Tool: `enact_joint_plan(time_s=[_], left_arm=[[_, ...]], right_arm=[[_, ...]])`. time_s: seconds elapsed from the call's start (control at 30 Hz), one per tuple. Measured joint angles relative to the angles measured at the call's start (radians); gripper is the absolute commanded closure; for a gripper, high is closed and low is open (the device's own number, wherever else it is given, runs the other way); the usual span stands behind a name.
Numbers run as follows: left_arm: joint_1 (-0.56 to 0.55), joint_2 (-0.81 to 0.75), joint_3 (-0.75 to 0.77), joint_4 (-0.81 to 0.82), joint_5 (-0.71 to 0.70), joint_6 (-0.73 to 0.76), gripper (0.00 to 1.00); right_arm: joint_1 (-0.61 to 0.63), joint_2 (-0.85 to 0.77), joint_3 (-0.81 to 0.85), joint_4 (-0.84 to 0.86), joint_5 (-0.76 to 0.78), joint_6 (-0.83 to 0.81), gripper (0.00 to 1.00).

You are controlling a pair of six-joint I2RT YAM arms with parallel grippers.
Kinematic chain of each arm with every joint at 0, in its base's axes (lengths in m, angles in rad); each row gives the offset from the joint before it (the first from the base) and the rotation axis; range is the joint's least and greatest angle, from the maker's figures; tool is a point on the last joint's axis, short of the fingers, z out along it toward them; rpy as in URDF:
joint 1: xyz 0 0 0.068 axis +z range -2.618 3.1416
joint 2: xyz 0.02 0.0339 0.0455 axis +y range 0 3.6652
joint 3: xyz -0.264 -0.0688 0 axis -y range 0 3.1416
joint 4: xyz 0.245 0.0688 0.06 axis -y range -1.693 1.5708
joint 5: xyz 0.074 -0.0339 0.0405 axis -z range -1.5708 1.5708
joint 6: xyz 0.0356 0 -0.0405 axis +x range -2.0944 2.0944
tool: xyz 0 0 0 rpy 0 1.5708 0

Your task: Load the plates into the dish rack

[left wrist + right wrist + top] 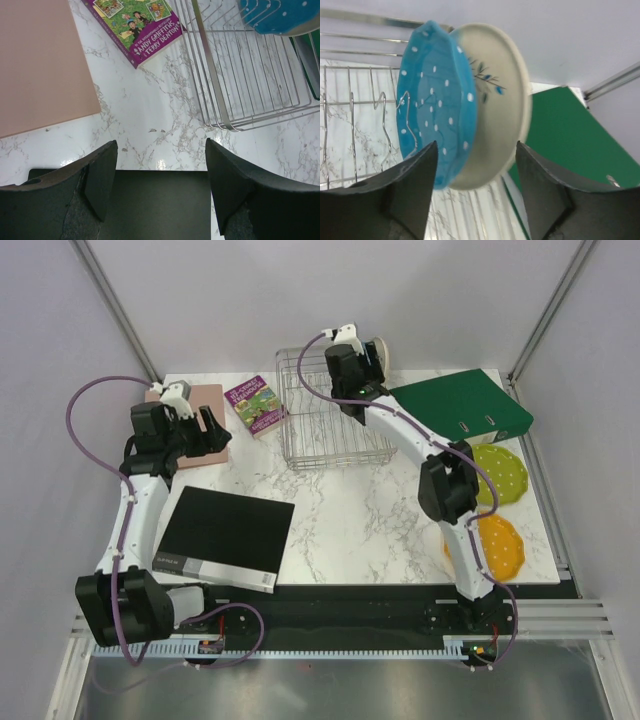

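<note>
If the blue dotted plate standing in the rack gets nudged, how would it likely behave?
The blue dotted plate stands on edge in the dish rack, so a nudge would probably rock or tip it, not slide it. It looks rigid and glossy: likely slippery, chip-prone. The cream leaf-sprig plate stands right behind, so they might clink.

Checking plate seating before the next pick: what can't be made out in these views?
- Right wrist: lower edge of the blue plate runs behind a right gripper finger; its seat in the dish rack is unclear.
- Top view: that gripper hides the blue plate; only a cream plate sliver shows.
- Top view: right arm covers part of the orange plate.
- Left wrist: top edge crops the blue plate.
</note>
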Motion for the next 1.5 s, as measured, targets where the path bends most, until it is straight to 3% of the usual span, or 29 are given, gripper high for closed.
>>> enact_joint_plan(time_s=[0.17,0.23,0.4,0.5,0.53,0.57,0.73,0.9,1.03,1.5], left_arm=[[-0.078,-0.049,-0.019,-0.002,-0.038,0.000,0.22],[-0.112,-0.068,-0.021,0.000,-0.051,0.001,0.22],[-0.225,-0.139,-0.054,0.005,-0.049,0.001,0.23],[-0.262,-0.172,-0.085,0.007,-0.002,-0.002,0.22],[-0.270,-0.182,-0.099,0.010,0.006,-0.005,0.22],[-0.277,-0.187,-0.110,0.011,0.012,-0.009,0.22],[-0.309,-0.205,-0.248,0.034,0.067,-0.113,0.24],[-0.315,-0.205,-0.379,0.031,0.080,-0.189,0.24],[-0.315,-0.209,-0.385,0.031,0.080,-0.197,0.24],[-0.315,-0.163,-0.385,0.035,0.068,-0.232,0.24]], right_arm=[[0.021,-0.325,-0.247,0.007,-0.025,-0.034,0.08],[0.027,-0.500,-0.378,0.013,-0.072,-0.076,0.07],[-0.055,-0.930,-0.711,-0.130,-0.317,-0.200,0.23],[-0.216,-1.064,-0.849,-0.308,-0.493,-0.315,0.63],[-0.256,-1.080,-0.882,-0.354,-0.529,-0.354,0.91],[-0.300,-1.085,-0.922,-0.411,-0.578,-0.400,1.00],[-0.415,-1.072,-1.143,-0.636,-0.725,-0.615,1.00],[-0.453,-1.076,-1.268,-0.707,-0.784,-0.797,1.00],[-0.496,-1.071,-1.352,-0.734,-0.810,-0.920,1.00],[-0.506,-0.822,-1.340,-0.772,-0.945,-1.135,1.00]])
